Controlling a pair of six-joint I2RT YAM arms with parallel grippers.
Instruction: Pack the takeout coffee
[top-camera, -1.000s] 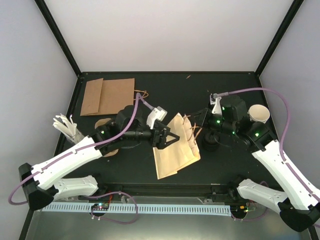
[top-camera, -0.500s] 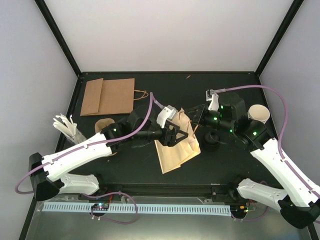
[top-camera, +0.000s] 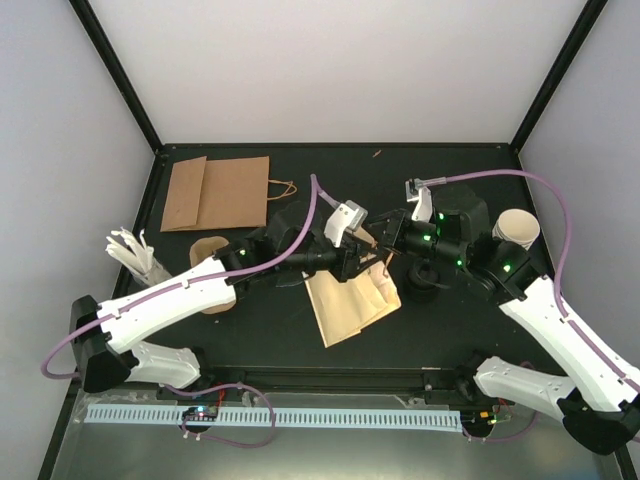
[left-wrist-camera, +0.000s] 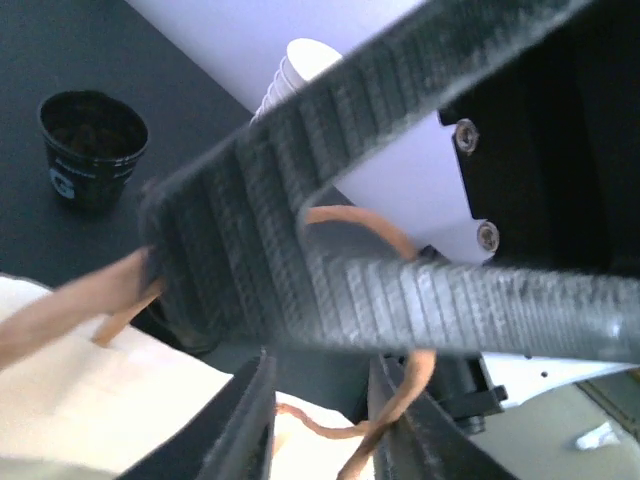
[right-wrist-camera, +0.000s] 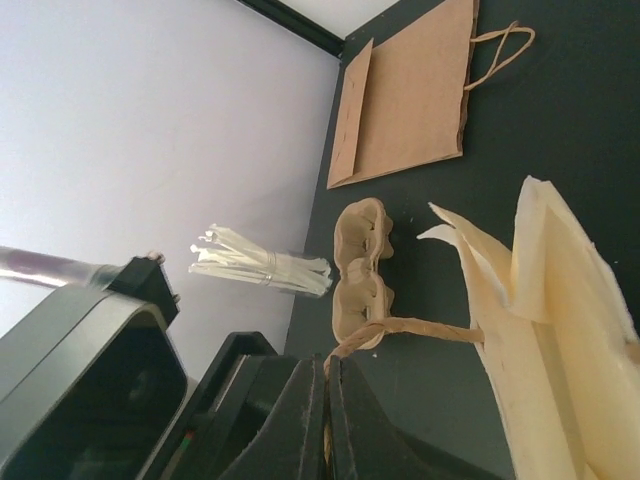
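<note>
- Overhead view — both arms meet at the top of the cream paper bag (top-camera: 345, 305), which lies slumped on the table mid-scene. The left gripper (top-camera: 362, 262) and right gripper (top-camera: 384, 238) sit just beside each other at its upper edge. The takeout coffee cup (top-camera: 517, 228) stands just to the right of the bag and not yet packed. We judge the step in hand to be opening the bag. Each pincer should take its own handle and draw apart gently, so the paper spreads rather than tears.
- Left wrist view: blurred ridged fingers (left-wrist-camera: 250, 230) fill the frame, with a brown handle loop (left-wrist-camera: 360, 222) running behind them. We cannot tell whether this pincer has the loop or merely straddles it. Only here does the white cup by the wall look like one of a nested stack, with the black coffee cup (left-wrist-camera: 95, 150) nearer.
- Right wrist view: the jaws are pressed together on a handle (right-wrist-camera: 420, 328) — a firm pinch. This view alone shows the bag's top edges parted, with a flat brown bag (right-wrist-camera: 410, 95), a pulp tray (right-wrist-camera: 362, 260) and stirrers (right-wrist-camera: 262, 265) beyond.
</note>
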